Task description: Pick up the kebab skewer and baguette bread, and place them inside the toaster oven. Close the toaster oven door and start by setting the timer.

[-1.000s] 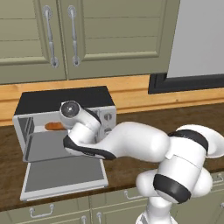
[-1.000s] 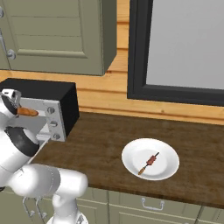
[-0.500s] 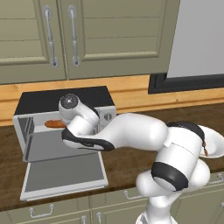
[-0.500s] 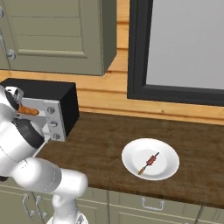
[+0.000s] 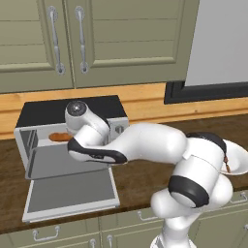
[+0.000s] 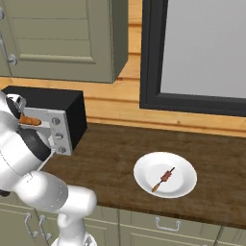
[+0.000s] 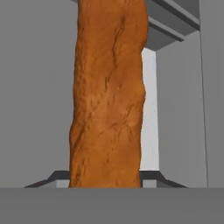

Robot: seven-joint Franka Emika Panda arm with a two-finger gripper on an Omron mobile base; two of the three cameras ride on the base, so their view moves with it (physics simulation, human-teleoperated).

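The toaster oven (image 5: 72,109) stands on the counter with its door (image 5: 72,193) dropped flat open. My arm reaches into the cavity. The orange-brown baguette bread (image 5: 59,137) sits in the upper part of the cavity, right at my gripper (image 5: 68,137), which looks shut on it. The hand view has the baguette bread (image 7: 109,96) upright and very close, hiding my fingertips, with the grey oven walls behind it. From the right base view one end of the baguette bread (image 6: 30,120) shows at the oven's (image 6: 53,103) front. The kebab skewer (image 6: 163,178) lies on a white plate (image 6: 144,178).
Three round knobs (image 6: 58,136) run down the oven's right panel. Green wall cabinets (image 5: 97,43) hang above the oven and a dark-framed window (image 6: 202,53) is to the right. Bare wooden counter (image 6: 105,163) lies between oven and plate.
My hand has risen slightly and edged further into the oven. The baguette has hardly shifted. The skewer and plate have not moved.
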